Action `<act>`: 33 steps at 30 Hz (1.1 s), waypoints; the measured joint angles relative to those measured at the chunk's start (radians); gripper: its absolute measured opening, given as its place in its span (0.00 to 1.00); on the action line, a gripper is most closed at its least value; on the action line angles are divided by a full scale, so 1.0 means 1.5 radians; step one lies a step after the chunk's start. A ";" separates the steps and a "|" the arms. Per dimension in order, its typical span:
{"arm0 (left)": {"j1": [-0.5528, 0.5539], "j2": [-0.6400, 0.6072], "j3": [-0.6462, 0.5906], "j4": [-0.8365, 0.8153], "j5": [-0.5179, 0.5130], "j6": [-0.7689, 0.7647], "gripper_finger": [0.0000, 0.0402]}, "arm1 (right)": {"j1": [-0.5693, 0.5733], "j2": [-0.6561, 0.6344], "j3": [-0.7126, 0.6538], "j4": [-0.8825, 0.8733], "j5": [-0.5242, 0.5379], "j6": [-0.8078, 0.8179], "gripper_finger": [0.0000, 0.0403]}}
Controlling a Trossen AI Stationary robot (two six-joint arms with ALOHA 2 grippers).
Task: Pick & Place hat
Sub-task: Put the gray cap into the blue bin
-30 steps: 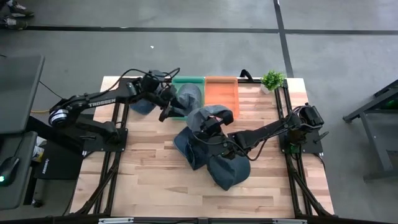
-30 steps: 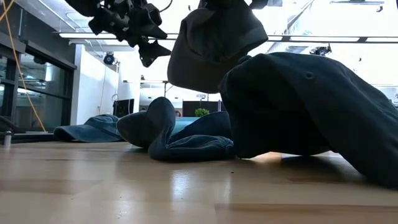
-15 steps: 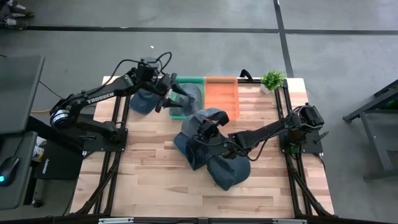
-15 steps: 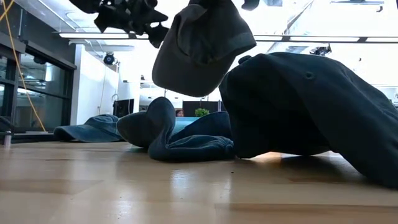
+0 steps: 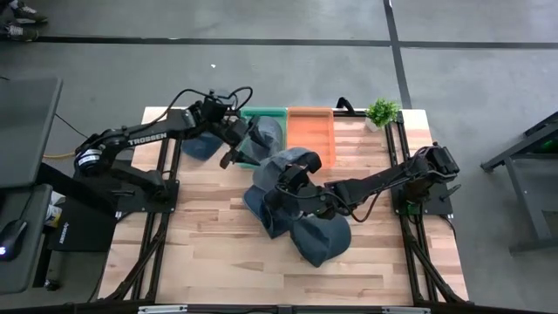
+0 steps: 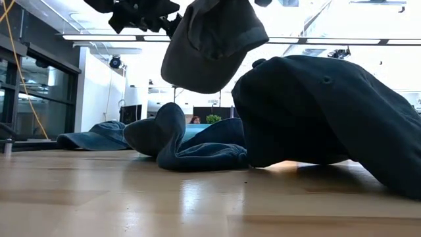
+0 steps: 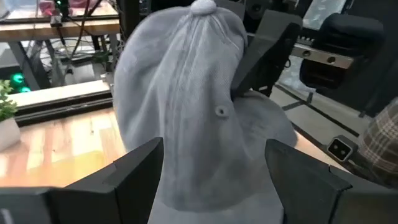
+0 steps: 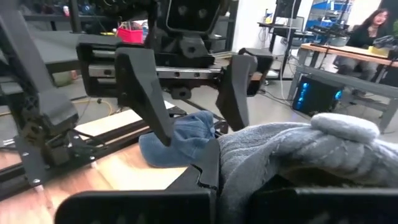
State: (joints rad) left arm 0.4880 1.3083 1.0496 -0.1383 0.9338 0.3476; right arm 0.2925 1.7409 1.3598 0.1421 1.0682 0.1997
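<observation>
Writing: "TROSSEN" in white letters along the left arm (image 5: 139,138), readable only in the high view
Held hat: a grey cap, the lifted hat (image 5: 296,163), hangs clear of the table (image 5: 209,253), just in front of the orange bin (image 5: 311,129); the low view shows the lifted hat (image 6: 212,43) in the air above the pile
Right gripper: the right gripper (image 5: 291,177) is clamped on the lifted hat, which drapes over its fingers in the right wrist view (image 8: 311,155)
Left gripper: the left gripper (image 5: 235,146) hovers with fingers spread wide, holding nothing, just left of the lifted hat and in front of the green bin (image 5: 263,114); in the left wrist view its fingers (image 7: 134,171) frame the lifted hat (image 7: 186,106)
Hats counted: five seen from above: the lifted hat, two dark blue hats (image 5: 301,228) piled in front of the orange bin, one blue hat (image 5: 197,146) left of the green bin, and one hat (image 5: 268,133) lying in the green bin
Bins: two, green and orange, touching side by side at the table's far edge
Plant: one small potted plant (image 5: 381,112) just right of the orange bin
Only in the low view: the piled hats (image 6: 316,112) fill the right side, and the blue hat (image 6: 92,138) lies flat far left
Only in the right wrist view: a person (image 8: 373,28) sits at a desk in the room beyond
</observation>
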 joint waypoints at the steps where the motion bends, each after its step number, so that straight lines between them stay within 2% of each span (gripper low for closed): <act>1: -0.006 0.000 0.000 0.001 -0.009 0.003 0.70 | 0.000 0.000 0.000 0.002 -0.002 0.000 0.00; 5: -0.024 -0.001 0.000 0.001 -0.060 0.016 0.70 | 0.000 0.000 0.000 0.011 -0.005 0.000 0.00; 8: -0.026 -0.001 0.000 0.005 -0.068 0.017 0.70 | 0.000 -0.001 0.000 0.027 -0.025 0.000 0.00; 13: -0.025 -0.001 0.000 0.004 -0.047 0.003 0.70 | 0.000 -0.001 0.000 0.029 -0.039 0.000 0.00; 18: -0.025 -0.001 0.000 0.000 0.002 -0.017 0.70 | -0.001 -0.001 0.000 0.029 -0.049 0.000 0.00; 26: -0.027 -0.001 0.000 0.005 0.000 -0.026 0.70 | -0.010 -0.001 0.000 0.064 -0.089 -0.022 0.00; 33: -0.068 0.027 -0.001 0.011 -0.005 -0.028 0.70 | -0.019 -0.001 0.000 0.069 -0.110 -0.032 0.00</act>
State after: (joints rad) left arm 0.3866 1.3491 1.0488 -0.1211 0.9261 0.3061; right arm 0.2639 1.7390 1.3602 0.2452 0.9029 0.1524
